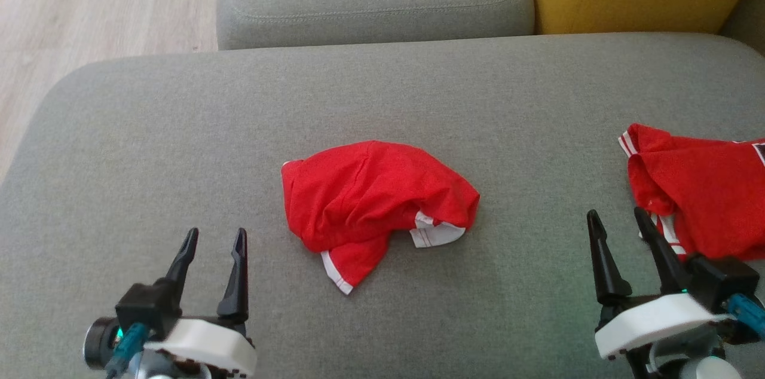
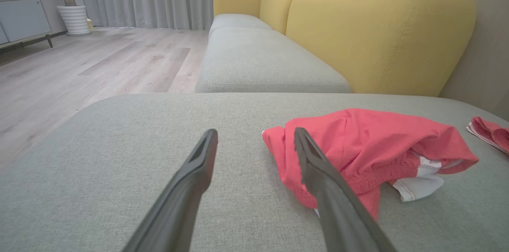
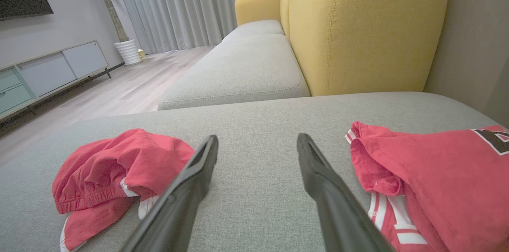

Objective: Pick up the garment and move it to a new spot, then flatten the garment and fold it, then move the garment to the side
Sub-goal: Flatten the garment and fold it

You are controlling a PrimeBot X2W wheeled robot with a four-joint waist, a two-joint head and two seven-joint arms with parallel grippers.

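Garment [image 1: 373, 196] lying centred on cushion [image 1: 149, 146], bare fabric all round; left gripper [image 1: 216, 231], right gripper [image 1: 615, 211] hovering wide-spread, empty; red shirt [image 1: 705, 193] crowding right edge.

**Head view:** the second red garment [image 1: 705, 199] is running off the right edge, and a finger [image 1: 659, 247] of the right gripper [image 1: 615, 213] is covering part of it.

**Right wrist view:** the frame edge is cutting its dark print [image 3: 488, 140], leaving it unreadable.

**Left wrist view:** the crumpled garment [image 2: 370, 140] is folding over itself and hiding its underside. A finger [image 2: 318, 172] of the left gripper [image 2: 255, 132] is masking its near edge.
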